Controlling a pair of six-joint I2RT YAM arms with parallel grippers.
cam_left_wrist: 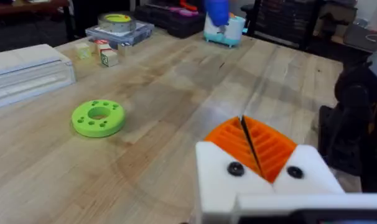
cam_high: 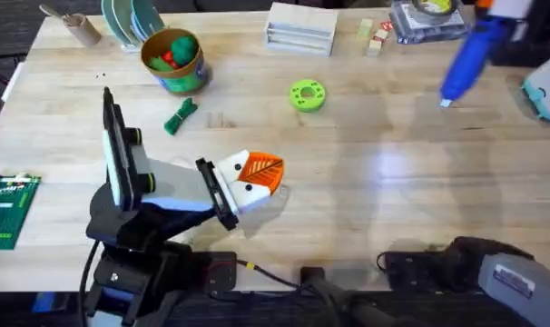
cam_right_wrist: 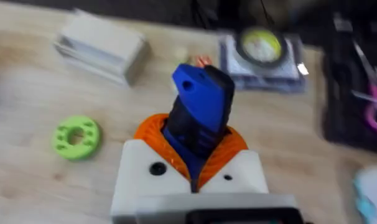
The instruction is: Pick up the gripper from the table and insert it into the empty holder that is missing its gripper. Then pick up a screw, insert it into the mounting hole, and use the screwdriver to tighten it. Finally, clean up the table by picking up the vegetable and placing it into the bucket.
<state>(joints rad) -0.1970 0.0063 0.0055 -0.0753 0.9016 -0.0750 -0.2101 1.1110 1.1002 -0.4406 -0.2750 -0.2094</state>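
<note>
My left gripper (cam_high: 257, 174) hovers low over the table (cam_high: 375, 173), shut with nothing held; in the left wrist view its orange ribbed pads (cam_left_wrist: 269, 146) meet. Both white holders (cam_left_wrist: 307, 177) carry a pad, each with a dark screw head (cam_left_wrist: 236, 168). My right gripper (cam_right_wrist: 191, 149) is shut on the blue screwdriver (cam_right_wrist: 201, 109), which hangs tilted over the far right of the table (cam_high: 466, 56). The dark green vegetable (cam_high: 180, 115) lies on the table just in front of the green, yellow-rimmed bucket (cam_high: 172, 60), which holds red and green toys.
A lime-green disc (cam_high: 308, 94) lies mid-table. Along the far edge are a white box (cam_high: 300, 27), small blocks (cam_high: 375, 36), a tray with tape (cam_high: 427, 16), plates (cam_high: 130, 18) and a brown tube cup (cam_high: 75, 25). A green brick plate (cam_high: 7, 209) is at the left.
</note>
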